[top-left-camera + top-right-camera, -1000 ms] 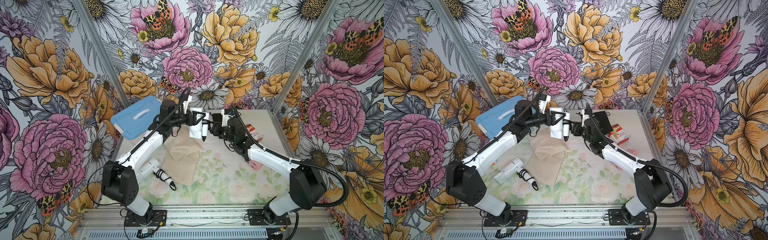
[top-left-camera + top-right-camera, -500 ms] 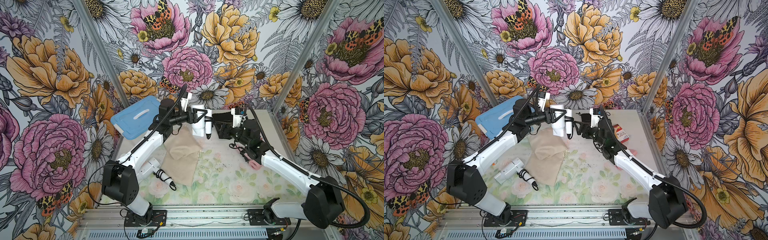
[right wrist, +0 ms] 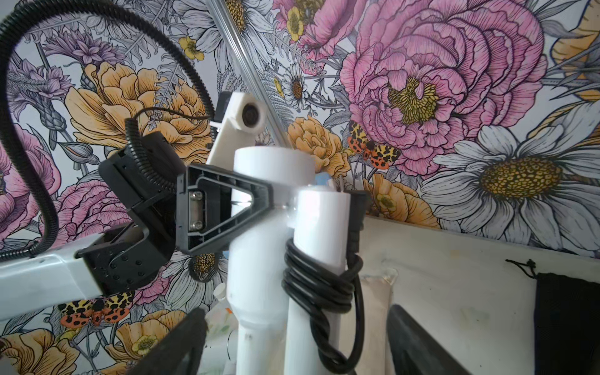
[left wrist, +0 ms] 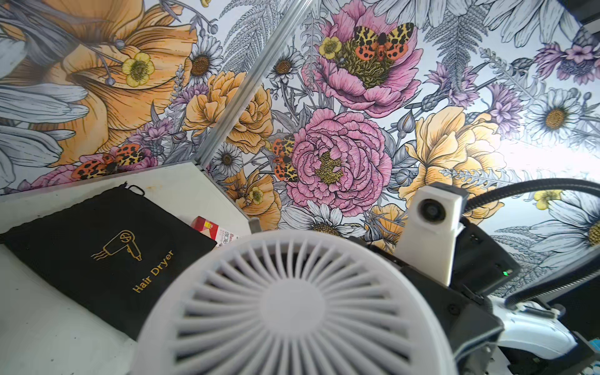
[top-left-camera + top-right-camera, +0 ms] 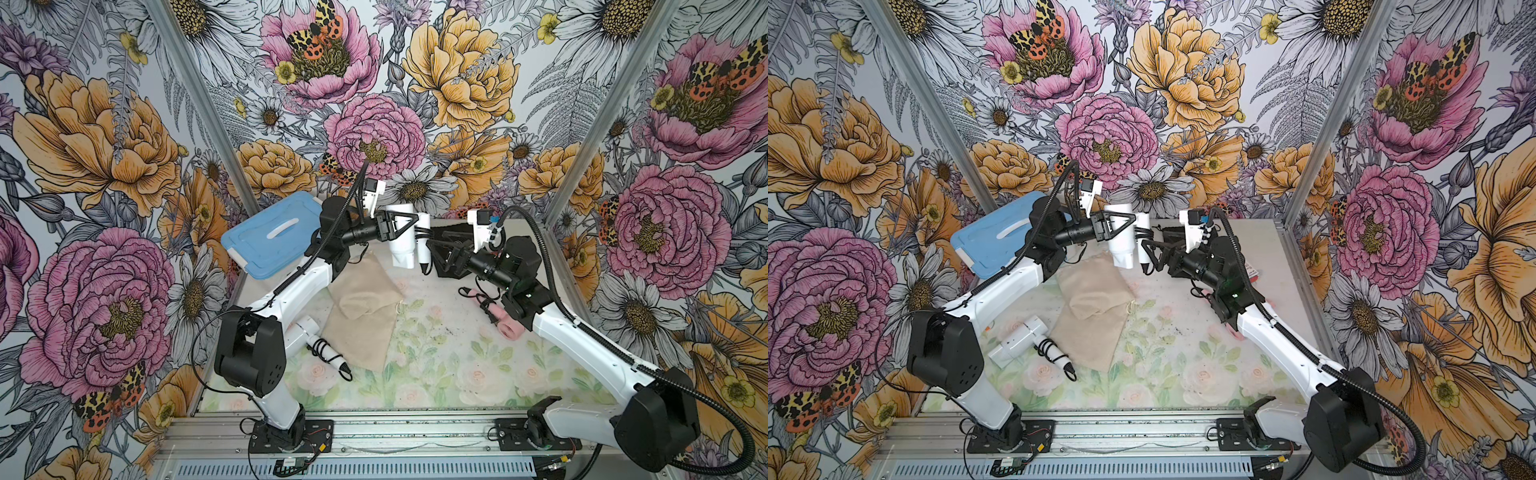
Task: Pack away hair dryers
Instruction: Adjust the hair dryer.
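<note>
My left gripper (image 5: pixel 409 232) (image 5: pixel 1126 232) is shut on a white hair dryer (image 5: pixel 402 249) (image 5: pixel 1121 251) and holds it in the air, nozzle down, above the back of the table. Its finger (image 3: pixel 227 178) crosses the barrel. The left wrist view is filled by the dryer's rear grille (image 4: pixel 292 308). My right gripper (image 5: pixel 437 251) (image 5: pixel 1152 254) (image 3: pixel 292 350) is open, its jaws apart on either side of the cord-wound handle (image 3: pixel 319 233). A second white hair dryer (image 5: pixel 301 336) (image 5: pixel 1017 338) lies at the front left. A pink hair dryer (image 5: pixel 509 326) lies under my right forearm.
Two beige pouches (image 5: pixel 361 307) (image 5: pixel 1092 307) lie overlapping mid-table below the held dryer. A black "Hair Dryer" pouch (image 4: pixel 107 253) (image 3: pixel 568 324) lies at the back right, beside a red box (image 5: pixel 1252 270). A blue lidded box (image 5: pixel 270 237) leans at the back left.
My right gripper's jaws have opened wider around the dryer's handle, and the right arm's elbow has swung outward to the right. The left gripper has carried the dryer slightly right.
</note>
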### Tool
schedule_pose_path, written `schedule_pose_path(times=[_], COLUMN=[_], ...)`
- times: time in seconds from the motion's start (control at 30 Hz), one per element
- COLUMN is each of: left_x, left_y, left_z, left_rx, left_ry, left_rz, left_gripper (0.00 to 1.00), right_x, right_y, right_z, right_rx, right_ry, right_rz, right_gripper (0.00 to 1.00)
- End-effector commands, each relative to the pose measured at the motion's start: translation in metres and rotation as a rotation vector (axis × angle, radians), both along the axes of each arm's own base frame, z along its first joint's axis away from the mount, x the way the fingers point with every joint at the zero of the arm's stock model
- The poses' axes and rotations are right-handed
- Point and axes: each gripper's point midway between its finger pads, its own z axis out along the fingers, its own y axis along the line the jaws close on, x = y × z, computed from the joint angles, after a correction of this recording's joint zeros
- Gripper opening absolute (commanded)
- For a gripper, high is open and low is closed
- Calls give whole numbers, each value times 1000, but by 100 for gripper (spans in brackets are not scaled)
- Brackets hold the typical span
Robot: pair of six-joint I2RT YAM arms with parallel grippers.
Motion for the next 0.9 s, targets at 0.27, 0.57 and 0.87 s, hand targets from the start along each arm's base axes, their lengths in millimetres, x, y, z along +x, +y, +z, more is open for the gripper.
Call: schedule_pose_path(times=[0.27,0.57,0.87], left_x=[-23,-23,-23], left_y=[-9,-11,-16], left_z=[52,55,58], left_rx=[-81,-85,-89], left_ry=[-138,-146,-155], left_rz=[-80,-78,-81], left_gripper=[26,27,28], right_x=[10,12,13], right_y=[5,12,15], right_z=[35,39,39], right_rx=[137,218,222], right_ry=[-77,-52,-49], right_rz=[87,148,158], right_gripper=[76,66,53])
